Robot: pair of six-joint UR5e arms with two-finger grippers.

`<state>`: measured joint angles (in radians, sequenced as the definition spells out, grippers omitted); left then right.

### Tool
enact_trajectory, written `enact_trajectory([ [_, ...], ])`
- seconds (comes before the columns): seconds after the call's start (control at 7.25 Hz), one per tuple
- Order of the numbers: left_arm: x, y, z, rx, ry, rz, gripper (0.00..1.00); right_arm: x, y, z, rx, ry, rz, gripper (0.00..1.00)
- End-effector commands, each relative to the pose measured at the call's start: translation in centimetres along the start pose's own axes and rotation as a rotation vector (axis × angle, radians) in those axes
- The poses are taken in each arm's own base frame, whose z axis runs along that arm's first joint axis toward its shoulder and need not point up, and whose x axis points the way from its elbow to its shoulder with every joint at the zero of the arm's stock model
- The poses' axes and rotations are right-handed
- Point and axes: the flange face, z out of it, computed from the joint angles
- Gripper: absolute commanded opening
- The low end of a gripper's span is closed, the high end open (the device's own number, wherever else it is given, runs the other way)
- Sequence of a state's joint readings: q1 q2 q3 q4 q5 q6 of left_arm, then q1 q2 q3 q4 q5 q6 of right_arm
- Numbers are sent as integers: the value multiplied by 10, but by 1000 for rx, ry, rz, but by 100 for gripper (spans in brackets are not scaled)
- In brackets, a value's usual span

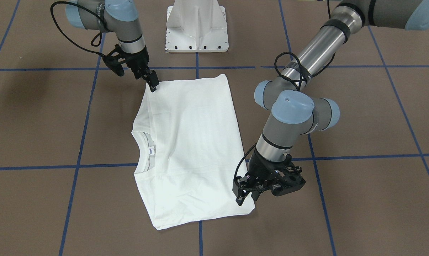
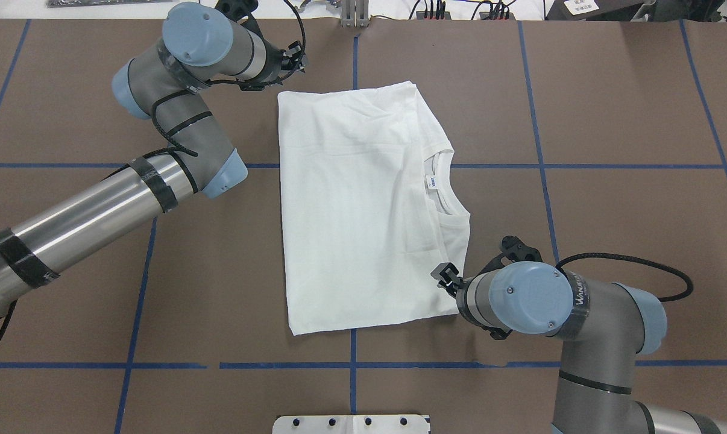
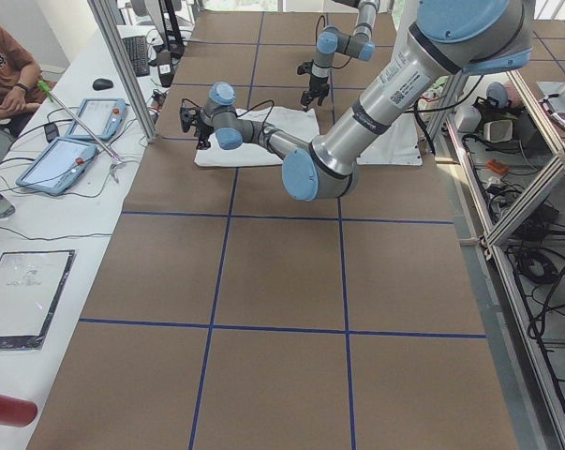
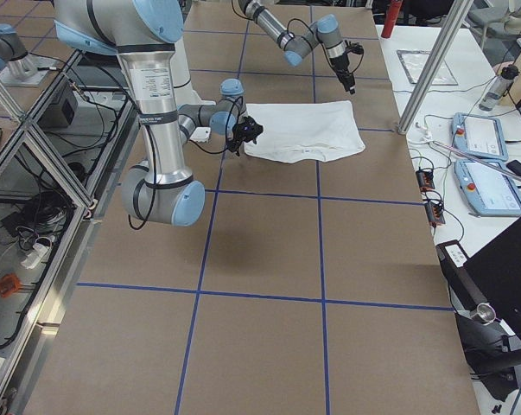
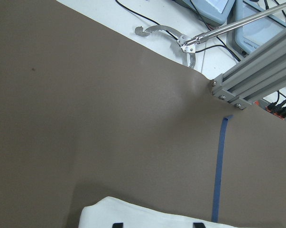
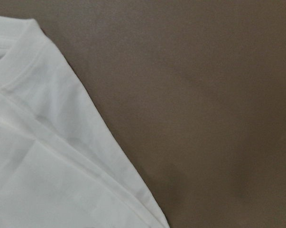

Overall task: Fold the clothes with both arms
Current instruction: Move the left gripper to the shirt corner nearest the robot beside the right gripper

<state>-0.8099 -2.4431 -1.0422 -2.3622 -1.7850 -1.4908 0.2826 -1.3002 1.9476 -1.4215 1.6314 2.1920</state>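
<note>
The clothes are one white T-shirt (image 1: 193, 142) (image 2: 357, 211) lying flat on the brown table, folded into a rectangle with its sleeves tucked in. Its ribbed collar (image 2: 443, 208) and small blue-printed label (image 2: 434, 181) face the robot's right. My left gripper (image 1: 246, 198) (image 2: 292, 57) hovers at the shirt's far hem corner. In the left wrist view its fingertips (image 5: 116, 224) stand wide apart over the cloth (image 5: 133, 216), so it is open. My right gripper (image 1: 151, 84) (image 2: 446, 278) sits at the near shoulder corner and looks open; the right wrist view shows only shirt (image 6: 38, 156) and table.
The white pedestal base (image 1: 196, 26) stands at the robot's edge of the table. Blue tape lines (image 2: 538, 166) cross the brown surface. An aluminium frame post (image 5: 256, 80), cables and tablets (image 3: 95, 117) lie beyond the far edge, where a person (image 3: 6, 75) sits.
</note>
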Motion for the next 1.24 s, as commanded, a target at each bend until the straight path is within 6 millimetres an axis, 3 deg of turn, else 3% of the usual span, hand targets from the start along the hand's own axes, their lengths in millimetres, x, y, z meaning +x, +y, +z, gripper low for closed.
enact_trajectory([
  [0.0,-2,1,1,-2,-1,0,60,-8,6,11,18,-1,5,90],
  [0.41,-2,1,1,-2,-1,0,61,-19,2,11,29,-13,15,69],
  [0.69,-12,3,4,-4,-7,-1,61,-25,2,6,25,-26,19,0],
  [0.96,-13,4,5,-6,-10,-1,61,-25,2,6,25,-24,19,0],
  [1.1,-13,5,5,-7,-11,0,61,-28,1,-4,17,-41,23,0],
])
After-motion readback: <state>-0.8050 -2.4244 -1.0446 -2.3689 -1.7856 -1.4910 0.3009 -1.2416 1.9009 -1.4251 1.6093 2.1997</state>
